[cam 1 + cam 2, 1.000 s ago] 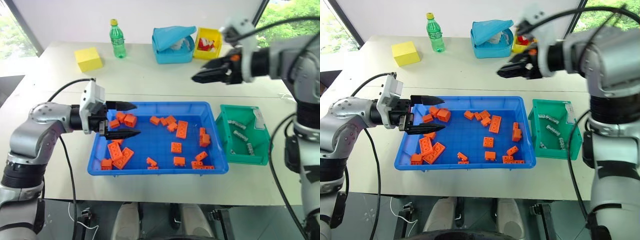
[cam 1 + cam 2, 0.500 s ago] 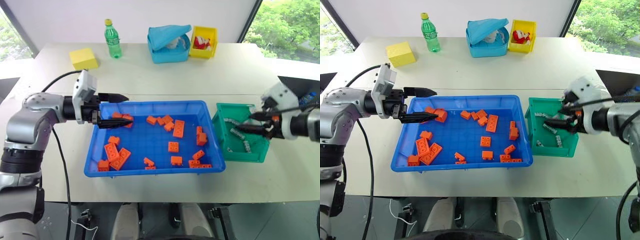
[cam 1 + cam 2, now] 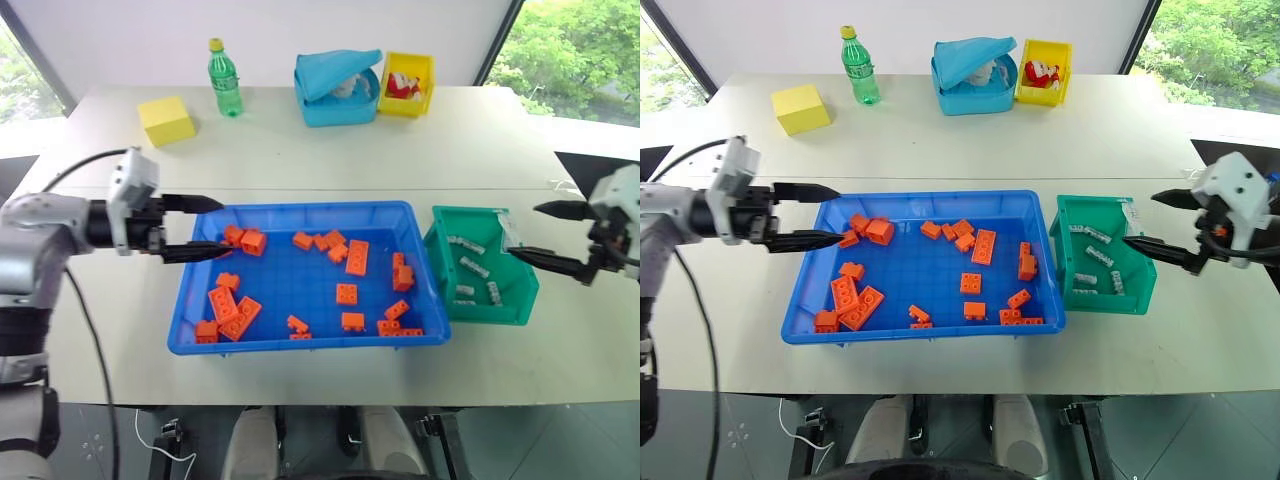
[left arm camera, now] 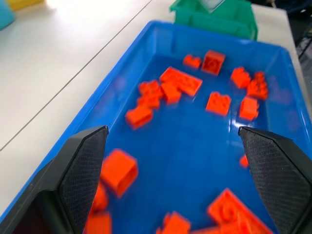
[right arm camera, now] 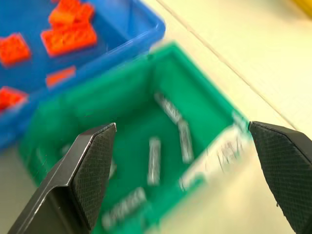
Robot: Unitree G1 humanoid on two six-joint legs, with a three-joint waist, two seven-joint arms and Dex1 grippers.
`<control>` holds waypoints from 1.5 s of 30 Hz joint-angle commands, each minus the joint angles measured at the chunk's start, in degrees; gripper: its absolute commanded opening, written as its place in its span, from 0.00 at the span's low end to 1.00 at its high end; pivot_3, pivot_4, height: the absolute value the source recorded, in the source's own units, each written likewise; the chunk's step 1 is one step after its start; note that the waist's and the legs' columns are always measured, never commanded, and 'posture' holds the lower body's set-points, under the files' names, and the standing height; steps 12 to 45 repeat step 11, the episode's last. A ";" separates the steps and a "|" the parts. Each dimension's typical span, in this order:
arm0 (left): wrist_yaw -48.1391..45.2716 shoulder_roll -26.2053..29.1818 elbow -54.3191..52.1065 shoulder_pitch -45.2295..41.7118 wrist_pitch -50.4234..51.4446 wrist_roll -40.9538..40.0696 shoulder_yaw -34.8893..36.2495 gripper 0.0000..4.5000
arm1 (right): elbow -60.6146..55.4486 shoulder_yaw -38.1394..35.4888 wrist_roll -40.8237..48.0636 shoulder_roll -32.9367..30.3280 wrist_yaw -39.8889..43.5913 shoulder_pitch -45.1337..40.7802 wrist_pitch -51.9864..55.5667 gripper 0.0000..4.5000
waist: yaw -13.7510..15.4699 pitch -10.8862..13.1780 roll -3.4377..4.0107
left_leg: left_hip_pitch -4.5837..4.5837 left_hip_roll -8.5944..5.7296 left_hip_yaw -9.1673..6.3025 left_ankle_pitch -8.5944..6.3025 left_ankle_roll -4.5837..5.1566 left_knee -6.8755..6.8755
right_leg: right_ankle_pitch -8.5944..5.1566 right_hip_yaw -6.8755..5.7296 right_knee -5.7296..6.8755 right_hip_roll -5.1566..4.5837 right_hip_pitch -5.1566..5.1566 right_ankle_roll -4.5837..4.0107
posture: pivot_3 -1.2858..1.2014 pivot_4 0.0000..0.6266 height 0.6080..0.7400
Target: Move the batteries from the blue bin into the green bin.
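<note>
Our right tool (image 3: 1160, 222) is wide and holds nothing. It hangs just beside the green bin (image 3: 1137, 296), on the far side from the blue bin (image 3: 820, 330). The batteries (image 3: 1098, 256) lie in the green bin, right in front of its tips. Our left tool (image 3: 200, 226) is wide and holds nothing too, at the blue bin's other end. Ahead of it we see only orange bricks (image 3: 358, 257), so we think no battery is left to move.
</note>
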 commanded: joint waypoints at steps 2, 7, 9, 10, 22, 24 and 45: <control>-5.22 7.47 1.90 4.03 -0.04 -1.10 7.30 1.00 | 7.26 -2.29 2.69 -4.01 9.71 -0.74 -5.10 0.99 | -0.08 0.01 0.03 | 0.10 0.01 0.04 0.00 0.00 -0.01 | 0.00 0.01 0.02 -0.01 0.04 -0.01 | 0.52 0.24 0.97; -7.60 11.39 0.50 10.72 1.02 -2.36 12.64 1.00 | 11.49 -0.29 3.40 -5.01 14.07 -2.54 -6.47 0.99 | 0.02 0.02 0.05 | 0.26 0.02 0.08 0.00 -0.01 -0.02 | -0.13 0.01 0.01 -0.07 0.19 -0.21 | 0.52 0.24 0.97; -7.05 11.28 -0.74 12.43 0.94 -2.49 13.83 1.00 | 12.75 0.85 2.64 -4.70 14.33 -3.65 -7.75 0.99 | 0.08 0.02 0.05 | 0.33 0.02 0.10 -0.01 -0.01 -0.02 | -0.14 0.01 0.00 -0.09 0.27 -0.23 | 0.52 0.24 0.97; -6.65 11.04 -1.52 13.06 0.82 -2.43 14.19 1.00 | 13.17 1.46 2.56 -4.47 14.32 -4.38 -7.93 0.99 | 0.22 0.02 0.05 | 0.36 0.02 0.09 -0.01 -0.01 -0.02 | -0.14 0.01 -0.01 -0.09 0.31 -0.23 | 0.52 0.24 0.97; -6.26 10.80 -2.12 13.54 0.77 -2.36 14.38 1.00 | 13.43 1.95 2.71 -4.24 14.26 -5.09 -7.88 0.99 | 0.22 0.02 0.05 | 0.39 0.02 0.09 -0.01 -0.01 -0.02 | -0.15 0.00 -0.01 -0.10 0.35 -0.24 | 0.52 0.24 0.97; -6.26 10.80 -2.12 13.54 0.77 -2.36 14.38 1.00 | 13.43 1.95 2.71 -4.24 14.26 -5.09 -7.88 0.99 | 0.22 0.02 0.05 | 0.39 0.02 0.09 -0.01 -0.01 -0.02 | -0.15 0.00 -0.01 -0.10 0.35 -0.24 | 0.52 0.24 0.97; -6.26 10.80 -2.12 13.54 0.77 -2.36 14.38 1.00 | 13.43 1.95 2.71 -4.24 14.26 -5.09 -7.88 0.99 | 0.22 0.02 0.05 | 0.39 0.02 0.09 -0.01 -0.01 -0.02 | -0.15 0.00 -0.01 -0.10 0.35 -0.24 | 0.52 0.24 0.97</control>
